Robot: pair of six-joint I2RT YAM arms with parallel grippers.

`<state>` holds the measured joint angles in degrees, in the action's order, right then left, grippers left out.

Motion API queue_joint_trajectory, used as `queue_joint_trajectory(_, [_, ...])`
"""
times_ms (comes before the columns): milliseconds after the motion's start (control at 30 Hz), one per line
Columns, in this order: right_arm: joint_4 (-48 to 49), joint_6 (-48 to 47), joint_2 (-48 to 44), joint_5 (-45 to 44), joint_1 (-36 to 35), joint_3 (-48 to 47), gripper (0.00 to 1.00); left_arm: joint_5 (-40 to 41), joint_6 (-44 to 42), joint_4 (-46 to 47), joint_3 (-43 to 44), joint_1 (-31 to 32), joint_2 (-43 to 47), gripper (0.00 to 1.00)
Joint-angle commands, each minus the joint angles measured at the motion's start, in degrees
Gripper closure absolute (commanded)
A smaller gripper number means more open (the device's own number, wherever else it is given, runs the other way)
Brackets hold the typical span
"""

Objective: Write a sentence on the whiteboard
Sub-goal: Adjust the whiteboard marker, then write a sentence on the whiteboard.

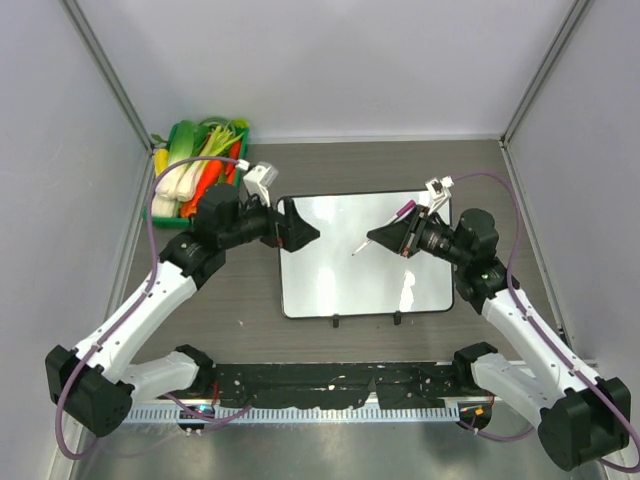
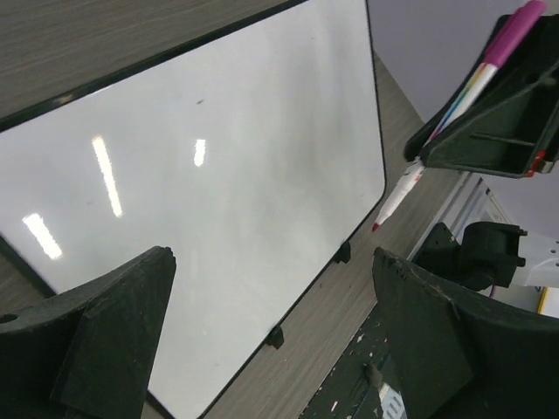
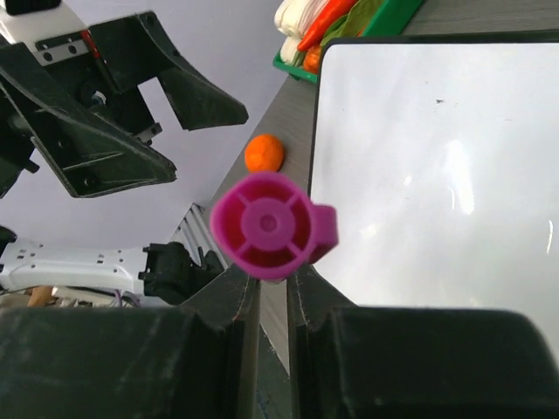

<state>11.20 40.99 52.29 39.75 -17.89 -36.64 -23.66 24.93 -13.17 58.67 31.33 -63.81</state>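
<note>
Whiteboard (image 1: 340, 275): flat on table (image 1: 500, 180), under both grippers.
Left gripper (image 1: 303, 228): spread, empty, over whiteboard's left edge.
Right gripper (image 1: 385, 238): pinching marker (image 1: 406, 210), tip over whiteboard.

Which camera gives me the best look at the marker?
Left wrist: the marker shows side-on, red tip included. Top view shows it tiny in the right pincer; right wrist shows only its pink end.

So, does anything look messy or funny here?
One thing: a small orange ball-shaped thing lies loose on the table near the whiteboard, outside the green basket holding the vegetables. Nothing looks spilled or broken; the board is blank but for a tiny dark speck.
</note>
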Motion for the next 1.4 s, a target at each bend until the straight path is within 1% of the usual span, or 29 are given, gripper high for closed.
queue_joint_trajectory(0, [-3.03,-3.99,-3.68,-5.37,0.05,-0.36,0.99,1.42,3.37,-3.26,-4.17,-4.07,4.12,0.02])
queue_joint_trajectory(100, [-3.73,-5.22,-4.65,-7.22,0.05,0.08,0.99,1.43,5.39,-3.62,-7.69,-7.41,6.15,0.01])
queue_joint_trajectory(333, [-4.78,-7.15,-5.01,-8.37,0.05,-0.71,0.99,-2.78,9.08,-3.53,-14.81,-14.8,10.02,0.0])
queue_joint_trajectory(467, [-4.96,-7.42,-5.71,-8.98,0.05,-0.1,0.99,-9.64,14.17,1.82,-19.11,-19.46,11.08,0.0])
queue_joint_trajectory(533, [-4.87,-7.51,-5.89,-9.07,0.05,0.26,0.99,-12.01,16.46,5.25,-21.49,-21.13,10.99,0.0])
queue_joint_trajectory(633, [-4.61,-7.33,-6.24,-9.07,-0.04,0.7,0.99,-15.0,18.84,7.54,-22.81,-22.98,10.03,0.0])
queue_joint_trajectory(733, [-5.05,-7.68,-6.59,-8.72,0.05,0.43,0.99,-16.41,19.54,8.94,-23.69,-23.68,9.85,0.0])
queue_joint_trajectory(1000, [-5.66,-8.21,-7.82,-8.9,0.05,0.87,0.99,-15.98,18.93,8.86,-24.66,-24.21,10.99,0.0])
queue_joint_trajectory(1367, [-3.73,-6.45,-7.73,-9.86,-0.04,2.19,0.99,-16.42,19.19,9.39,-25.98,-24.21,11.25,0.0])
